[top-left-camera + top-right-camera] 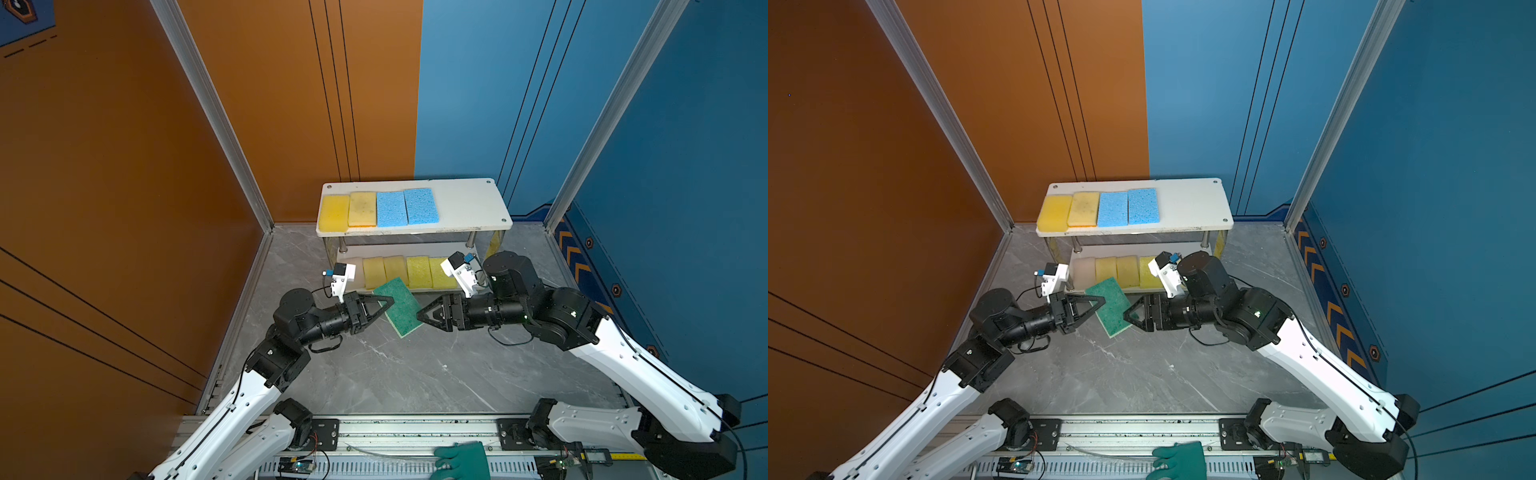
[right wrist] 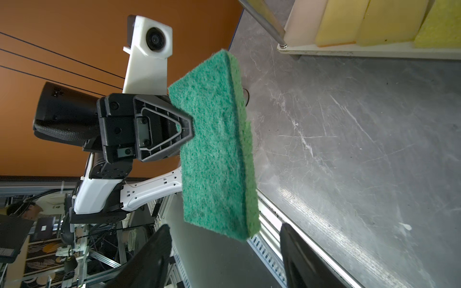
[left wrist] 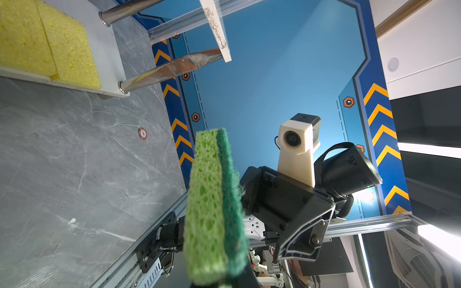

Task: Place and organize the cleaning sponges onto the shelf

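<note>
One edge of the dark green sponge (image 1: 398,306), held off the table (image 1: 374,374) before the shelf (image 1: 469,208), sits in the closed left gripper (image 1: 390,300) while the right gripper (image 1: 420,312) stands open beside it, so this shallow grip may let it pivot or slip free.

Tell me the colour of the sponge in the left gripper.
The sponge has a dark green scrub face with lighter green foam behind; clearest in the left wrist view.

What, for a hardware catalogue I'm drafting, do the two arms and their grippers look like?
The left arm and right arm have white shell links, black joints and thin black cables. The left gripper and right gripper are black with triangular open-framed fingers; each carries a white camera mount.
</note>
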